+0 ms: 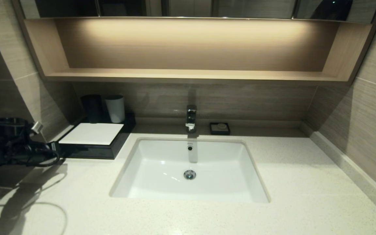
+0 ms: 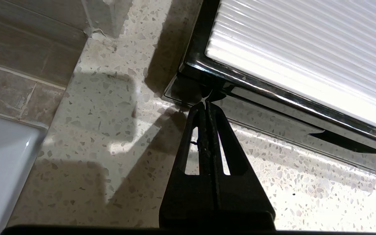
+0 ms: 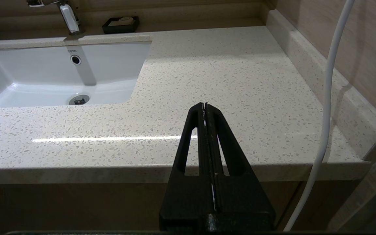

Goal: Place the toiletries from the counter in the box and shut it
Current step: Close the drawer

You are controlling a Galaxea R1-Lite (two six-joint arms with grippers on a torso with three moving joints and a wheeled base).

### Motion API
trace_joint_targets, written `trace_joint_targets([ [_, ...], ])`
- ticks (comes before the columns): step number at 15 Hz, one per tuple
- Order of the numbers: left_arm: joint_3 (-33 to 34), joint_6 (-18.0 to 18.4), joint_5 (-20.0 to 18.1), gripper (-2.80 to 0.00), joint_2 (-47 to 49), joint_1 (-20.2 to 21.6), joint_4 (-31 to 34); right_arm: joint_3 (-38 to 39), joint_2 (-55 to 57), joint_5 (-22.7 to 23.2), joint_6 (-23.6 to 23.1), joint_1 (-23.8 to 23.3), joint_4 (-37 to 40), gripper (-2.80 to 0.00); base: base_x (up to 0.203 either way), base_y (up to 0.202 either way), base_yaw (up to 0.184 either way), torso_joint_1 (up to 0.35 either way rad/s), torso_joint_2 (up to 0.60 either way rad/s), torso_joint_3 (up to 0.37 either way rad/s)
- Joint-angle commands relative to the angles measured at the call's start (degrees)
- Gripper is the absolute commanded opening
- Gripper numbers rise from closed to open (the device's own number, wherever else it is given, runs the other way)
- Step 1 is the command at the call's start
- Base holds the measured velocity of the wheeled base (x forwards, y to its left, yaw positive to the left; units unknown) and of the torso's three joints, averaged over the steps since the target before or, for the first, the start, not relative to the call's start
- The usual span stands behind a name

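While the box sits at the left of the head view, just left of the sink, its flat white top panel faces up and its black drawer front looks flush with the body, though the front is in shadow and hard to read. No wrapped toiletries show on the counter in any view. Seen from the left wrist, the left gripper has its two black fingers pressed together with nothing between them, the tips right at the glossy black lower edge of the box, near one corner; whether they touch it cannot be told. In the head view that arm is a dark mass at the left edge, its gripper beside the box's left end. A black cup and a white cup stand behind the box. The faucet rises at the back centre, with a small black soap dish to its right. From the right wrist, the right gripper hangs in front of the counter's near edge, fingers together and holding nothing, a white cable running past at the right.
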Motion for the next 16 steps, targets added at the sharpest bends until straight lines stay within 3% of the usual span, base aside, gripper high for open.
trace_joint_targets([
  [1, -0.4, -1.2, -0.1, -2.8, 0.8, 0.0, -2.9, 0.0, 0.1, 0.0, 0.0, 0.0, 0.0, -2.8, 0.0, 0.0, 0.0, 0.0, 0.0, 0.0],
  [6, -2.6, -3.3, -1.2, -2.8, 1.7, 0.0, -2.9, 0.0, 0.1, 0.0, 0.0, 0.0, 0.0, -2.8, 0.0, 0.0, 0.0, 0.0, 0.0, 0.0],
  [10, 0.1, -3.2, -2.2, -2.8, -3.5, 0.1, -2.4, 0.0, 0.1, 0.0, 0.0, 0.0, 0.0, -2.8, 0.0, 0.0, 0.0, 0.0, 0.0, 0.0],
  [13, 8.2, -1.0, -2.8, -2.8, -16.9, 0.1, -0.8, 0.0, 0.1, 0.0, 0.0, 0.0, 0.0, -2.8, 0.0, 0.0, 0.0, 0.0, 0.0, 0.0],
  [16, 21.7, 3.5, -0.7, -2.8, -34.8, -0.1, 0.3, 0.0, 0.1, 0.0, 0.0, 0.0, 0.0, -2.8, 0.0, 0.0, 0.0, 0.0, 0.0, 0.0],
])
